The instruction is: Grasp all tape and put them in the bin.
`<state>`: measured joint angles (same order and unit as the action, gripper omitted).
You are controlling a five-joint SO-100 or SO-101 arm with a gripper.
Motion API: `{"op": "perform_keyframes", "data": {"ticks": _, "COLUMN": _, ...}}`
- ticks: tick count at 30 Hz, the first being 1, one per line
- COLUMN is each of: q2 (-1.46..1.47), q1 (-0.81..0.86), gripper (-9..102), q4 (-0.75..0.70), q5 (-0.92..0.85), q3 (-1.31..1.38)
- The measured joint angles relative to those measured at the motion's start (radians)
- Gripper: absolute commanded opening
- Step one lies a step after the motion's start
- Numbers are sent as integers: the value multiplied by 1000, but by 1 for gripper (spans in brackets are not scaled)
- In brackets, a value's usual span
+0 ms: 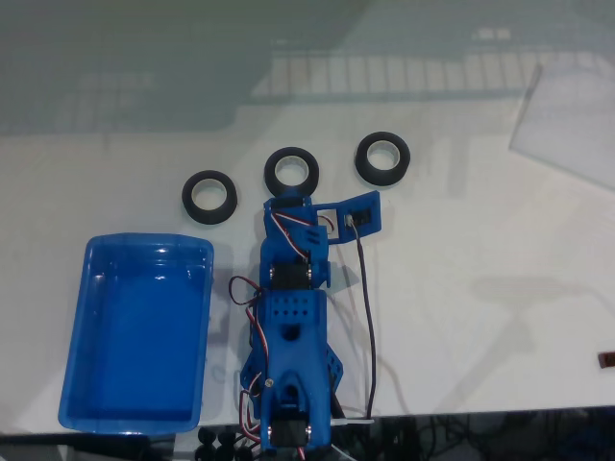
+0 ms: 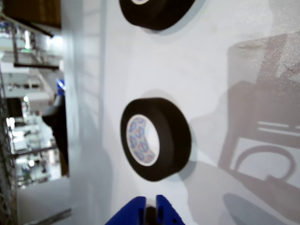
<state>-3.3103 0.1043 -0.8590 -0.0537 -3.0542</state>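
Three black tape rolls with pale cores lie in a row on the white table in the fixed view: a left one (image 1: 209, 197), a middle one (image 1: 292, 171) and a right one (image 1: 381, 157). The blue bin (image 1: 96, 252) stands empty at the lower left. My blue gripper (image 1: 287, 201) points at the middle roll and stops just short of it. In the wrist view, which lies on its side, its two blue tips (image 2: 150, 212) sit close together with nothing between them. One tape roll (image 2: 161, 140) lies just ahead, another (image 2: 157, 11) at the top edge.
A clear plastic sheet (image 1: 572, 120) lies at the table's back right. The arm's black cable (image 1: 368, 317) runs down to the table's front edge (image 1: 480, 415). A small dark object (image 1: 607, 360) sits at the right border.
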Motion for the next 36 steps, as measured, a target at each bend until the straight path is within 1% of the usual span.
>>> {"op": "perform_keyframes", "data": {"ticks": 5, "q2": 0, "q1": 0, "gripper": 15, "q4": 0, "q5": 0, "q3": 0}}
{"op": "perform_keyframes", "data": {"ticks": 9, "q2": 0, "q1": 0, "gripper": 20, "q4": 0, "q5": 0, "q3": 0}}
{"op": "perform_keyframes", "data": {"ticks": 13, "q2": 0, "q1": 0, "gripper": 22, "q4": 0, "q5": 8, "q3": 0}}
{"op": "perform_keyframes", "data": {"ticks": 26, "q2": 26, "q1": 17, "gripper": 24, "q4": 0, "q5": 5, "q3": 3}}
{"op": "perform_keyframes", "data": {"ticks": 31, "q2": 241, "q1": 26, "gripper": 24, "q4": 0, "q5": 5, "q3": 124}}
{"op": "perform_keyframes", "data": {"ticks": 36, "q2": 578, "q1": 26, "gripper": 23, "q4": 0, "q5": 5, "q3": 339}}
